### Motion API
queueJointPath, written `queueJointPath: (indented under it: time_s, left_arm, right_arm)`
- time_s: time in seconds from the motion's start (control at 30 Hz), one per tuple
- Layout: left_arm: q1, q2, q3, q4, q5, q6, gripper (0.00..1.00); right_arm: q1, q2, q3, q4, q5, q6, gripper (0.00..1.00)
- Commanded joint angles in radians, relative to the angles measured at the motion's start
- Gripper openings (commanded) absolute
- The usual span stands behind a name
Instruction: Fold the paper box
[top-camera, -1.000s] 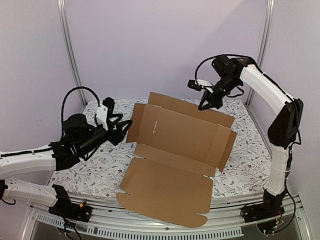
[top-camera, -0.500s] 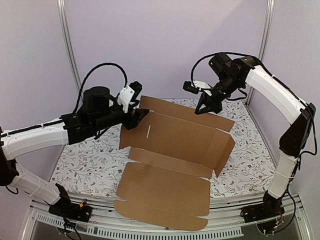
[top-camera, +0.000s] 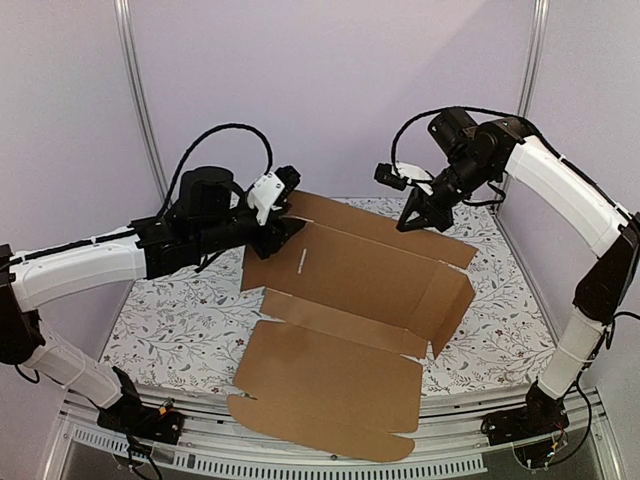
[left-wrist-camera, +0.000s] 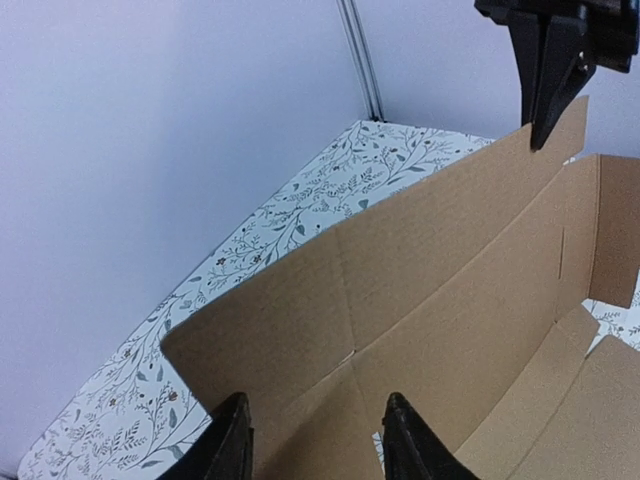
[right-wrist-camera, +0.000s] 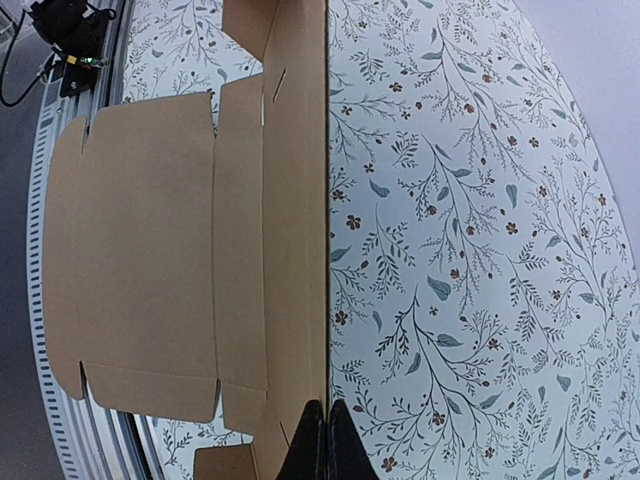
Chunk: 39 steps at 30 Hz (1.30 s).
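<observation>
We see the paper box (top-camera: 340, 300) lying half-formed in the middle of the table (top-camera: 170, 320), on its flowered cloth. Its large front panel (top-camera: 320, 390) lies flat towards the arms, and its near edge hangs over the front of the table. Behind that panel the base is tilted steeply up off the table, the long back wall (top-camera: 380, 222) is raised, and the right end flap (top-camera: 452, 300) stands up.

Our right gripper (top-camera: 418, 222) sits at the top edge of the back wall, towards its right end. In the right wrist view the box (right-wrist-camera: 150, 250) is seen from above, and the wall's thin edge runs straight into the closed fingertips of this gripper (right-wrist-camera: 326, 410), so it is pinching the cardboard. From the left wrist we see those same closed fingers (left-wrist-camera: 545, 110) on the wall's upper edge.

Our left gripper (top-camera: 285, 228) is at the far left corner of the box. Its jaws stand moderately apart (left-wrist-camera: 317, 400), with the corner of the box (left-wrist-camera: 450, 300) in the gap. We cannot tell whether either finger touches the cardboard.
</observation>
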<state>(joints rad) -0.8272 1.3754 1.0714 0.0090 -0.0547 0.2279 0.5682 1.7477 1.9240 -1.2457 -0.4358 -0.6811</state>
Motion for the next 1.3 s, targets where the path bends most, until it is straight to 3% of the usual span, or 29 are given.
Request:
queueJointPath:
  time_s: [0.0,0.1,0.17,0.27,0.4,0.67,0.93,1.13,1.27]
  left_arm:
    - [-0.013,-0.037,0.094,-0.184,0.044,0.048,0.49]
    - [-0.007,-0.105,0.124,-0.293,0.047,0.070,0.57]
    - [0.003,-0.128,0.134,-0.321,0.041,0.070,0.72]
    - [0.023,-0.097,0.193,-0.393,0.103,0.113,0.74]
    - [0.035,0.006,0.303,-0.506,0.155,0.145,0.66]
    - [0.045,0.065,0.344,-0.483,0.263,0.146,0.46]
    - [0.036,0.065,0.306,-0.404,0.281,0.094,0.23]
    - [-0.006,0.069,0.260,-0.271,0.133,0.019,0.01]
    - [-0.068,0.073,0.230,-0.158,-0.091,-0.042,0.00]
  right_arm:
    - [-0.003,-0.038,-0.022,0.023,-0.015,0.009,0.00]
    - [-0.002,-0.052,-0.036,0.032,-0.026,0.005,0.00]
    - [-0.002,-0.066,-0.044,0.037,-0.039,0.003,0.00]
    - [-0.002,-0.077,-0.046,0.037,-0.061,0.002,0.00]
    - [-0.001,-0.083,-0.048,0.033,-0.083,0.003,0.00]
    - [0.001,-0.105,-0.054,0.032,-0.095,0.010,0.00]
    - [0.000,-0.100,-0.054,0.044,-0.102,0.039,0.00]
    - [0.001,-0.087,-0.053,0.067,-0.135,0.095,0.00]
    - [0.000,-0.072,-0.051,0.090,-0.159,0.150,0.00]
